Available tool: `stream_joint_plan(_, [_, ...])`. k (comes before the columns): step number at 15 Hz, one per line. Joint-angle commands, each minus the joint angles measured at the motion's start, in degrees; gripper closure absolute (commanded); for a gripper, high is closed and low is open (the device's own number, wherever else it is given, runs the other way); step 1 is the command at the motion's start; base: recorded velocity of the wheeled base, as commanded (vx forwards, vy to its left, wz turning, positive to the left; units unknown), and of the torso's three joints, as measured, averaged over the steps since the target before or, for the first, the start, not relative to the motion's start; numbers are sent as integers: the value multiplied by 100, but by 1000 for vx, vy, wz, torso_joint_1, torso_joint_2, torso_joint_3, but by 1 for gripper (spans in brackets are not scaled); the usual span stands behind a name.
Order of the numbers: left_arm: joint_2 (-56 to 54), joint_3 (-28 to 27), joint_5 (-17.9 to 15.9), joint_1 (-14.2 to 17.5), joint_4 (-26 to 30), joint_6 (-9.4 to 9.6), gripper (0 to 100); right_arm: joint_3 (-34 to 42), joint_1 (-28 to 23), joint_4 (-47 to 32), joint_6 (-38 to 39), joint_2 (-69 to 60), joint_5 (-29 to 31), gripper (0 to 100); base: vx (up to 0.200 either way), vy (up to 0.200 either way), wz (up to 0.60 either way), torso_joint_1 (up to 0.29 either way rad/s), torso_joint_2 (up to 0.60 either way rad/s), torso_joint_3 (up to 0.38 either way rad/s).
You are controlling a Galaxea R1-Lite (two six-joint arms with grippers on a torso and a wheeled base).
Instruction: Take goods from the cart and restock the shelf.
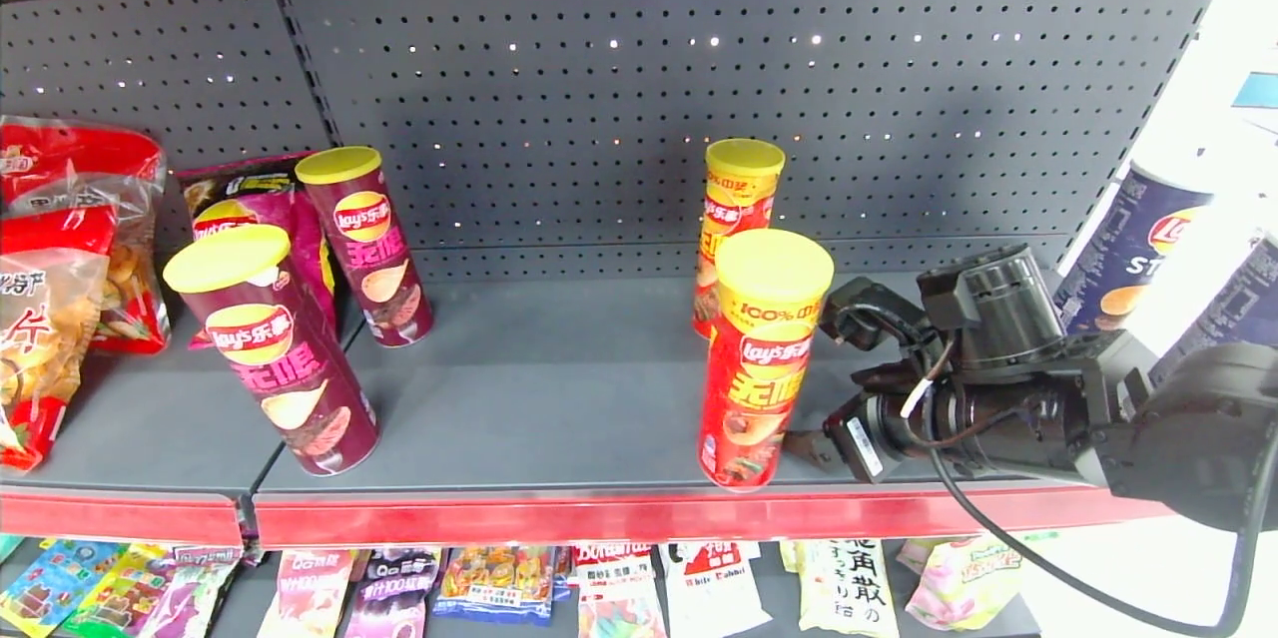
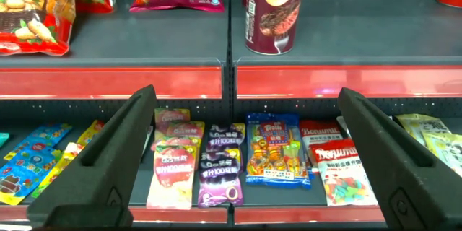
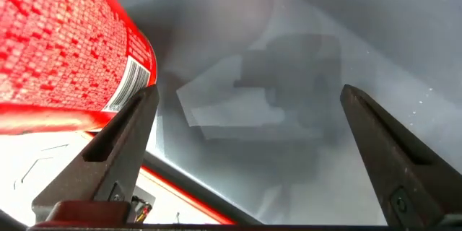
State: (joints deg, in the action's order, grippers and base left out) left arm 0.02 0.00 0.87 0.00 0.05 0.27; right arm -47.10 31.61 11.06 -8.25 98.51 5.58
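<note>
Cans of crisps stand on the grey shelf (image 1: pixel 559 388). The nearest red can (image 1: pixel 764 358) is upright at the front lip, right of centre, and a second red can (image 1: pixel 737 219) stands just behind it, toward the perforated back panel (image 1: pixel 699 69). Further left are two maroon cans, one at the front (image 1: pixel 270 348) and one deeper in (image 1: pixel 367 244), with a purple bag (image 1: pixel 250 194) leaning behind them and red snack bags (image 1: pixel 60 269) at the far left.

The right arm comes in from the right, low over the shelf's red front edge, with its wrist lying roughly level and pointed at the lower half of the front red can. The right gripper (image 3: pixel 249 94) has its jaws spread wide. In the right wrist view the can (image 3: pixel 65 43) sits beside one finger (image 3: pixel 123 151) rather than between the two — whether they touch I cannot tell.

The left gripper (image 2: pixel 245 94) faces the shelving lower down, its jaws also wide apart and holding nothing. It looks onto rows of small packets (image 2: pixel 216 166) on the lower shelf — the front maroon can's base (image 2: pixel 273 14) shows above. Dark blue cans (image 1: pixel 1128 239) stand off to the right, past the shelf end.
</note>
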Motion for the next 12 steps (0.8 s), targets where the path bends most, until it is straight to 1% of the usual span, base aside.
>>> stream_joint_plan(1, [-2,0,1,0,-5,0,0,0,29,2,-1,1,4,0,0,0,0,0,0,0])
stream_joint_plan(6, [-2,0,1,0,-5,0,0,-44,135,11,8,28,4,0,0,0,0,0,0,0])
stream_joint_plan(12, [-2,0,1,0,4,0,0,123,56,11,8,-122,4,0,0,0,0,0,0,0])
